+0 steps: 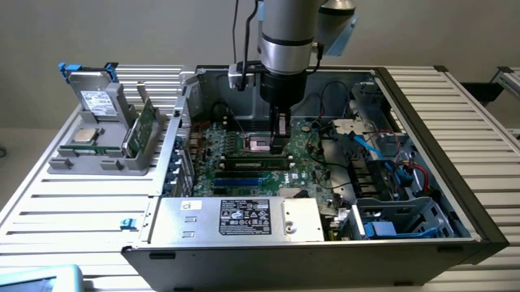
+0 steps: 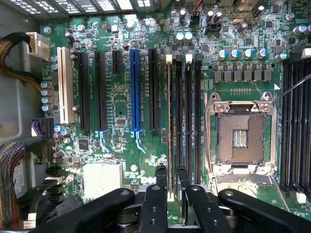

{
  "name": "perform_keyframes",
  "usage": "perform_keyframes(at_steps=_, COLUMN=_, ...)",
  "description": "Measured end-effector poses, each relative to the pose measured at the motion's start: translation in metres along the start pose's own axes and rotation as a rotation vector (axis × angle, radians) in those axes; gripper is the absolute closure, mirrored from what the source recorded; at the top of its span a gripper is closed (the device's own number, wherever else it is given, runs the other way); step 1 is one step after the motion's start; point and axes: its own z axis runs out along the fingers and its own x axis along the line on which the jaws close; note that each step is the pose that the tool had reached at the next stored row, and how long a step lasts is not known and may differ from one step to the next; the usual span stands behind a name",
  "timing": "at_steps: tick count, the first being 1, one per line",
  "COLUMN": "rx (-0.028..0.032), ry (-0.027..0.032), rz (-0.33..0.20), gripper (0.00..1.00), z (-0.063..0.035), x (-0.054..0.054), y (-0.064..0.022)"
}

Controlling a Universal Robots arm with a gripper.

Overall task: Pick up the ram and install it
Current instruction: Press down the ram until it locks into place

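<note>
The ram (image 1: 258, 162), a long green stick with black chips, stands on edge in a memory slot on the motherboard (image 1: 305, 173) inside the open computer case. In the wrist view the ram (image 2: 169, 126) shows edge-on as a thin line running between the white slot latches. My gripper (image 1: 281, 148) hangs straight down over the end of the stick nearest the processor socket (image 1: 262, 144). Its two black fingers (image 2: 161, 175) straddle the stick with a small gap, so the gripper (image 2: 172, 171) is open.
The empty processor socket (image 2: 240, 133) lies beside the slots, with more black memory slots (image 2: 296, 126) beyond it. Cables (image 1: 366, 146) and drive bays fill the case on the exterior view's right. A grey holder (image 1: 97, 152) outside the case carries a wider green card (image 1: 143, 131) and a silver chip (image 1: 85, 135).
</note>
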Motion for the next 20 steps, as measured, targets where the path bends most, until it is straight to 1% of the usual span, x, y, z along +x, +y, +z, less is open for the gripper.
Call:
perform_keyframes(at_steps=1, rx=0.0000, ry=0.0000, rz=0.000, gripper=0.80, z=0.0000, x=0.0000, y=0.0000)
perform_keyframes(at_steps=2, rx=0.0001, ry=-0.0001, rz=-0.001, gripper=0.86, z=0.0000, x=0.0000, y=0.0000)
perform_keyframes(at_steps=3, rx=0.0001, ry=0.0000, rz=-0.001, gripper=0.86, z=0.0000, x=0.0000, y=0.0000)
perform_keyframes(at_steps=4, rx=0.0000, ry=0.0000, rz=-0.001, gripper=0.89, z=0.0000, x=0.0000, y=0.0000)
perform_keyframes(at_steps=9, rx=0.0000, ry=0.0000, rz=-0.001, gripper=0.89, z=0.0001, x=0.0000, y=-0.0001)
perform_keyframes(at_steps=12, rx=-0.0005, ry=0.0002, rz=-0.002, gripper=0.89, z=0.0012, x=-0.0003, y=-0.0079)
perform_keyframes(at_steps=13, rx=-0.0005, ry=0.0006, rz=-0.003, gripper=0.89, z=0.0017, x=-0.0004, y=-0.0082)
perform_keyframes(at_steps=20, rx=0.0002, ry=0.0023, rz=-0.008, gripper=0.89, z=0.0093, x=-0.0006, y=-0.0046)
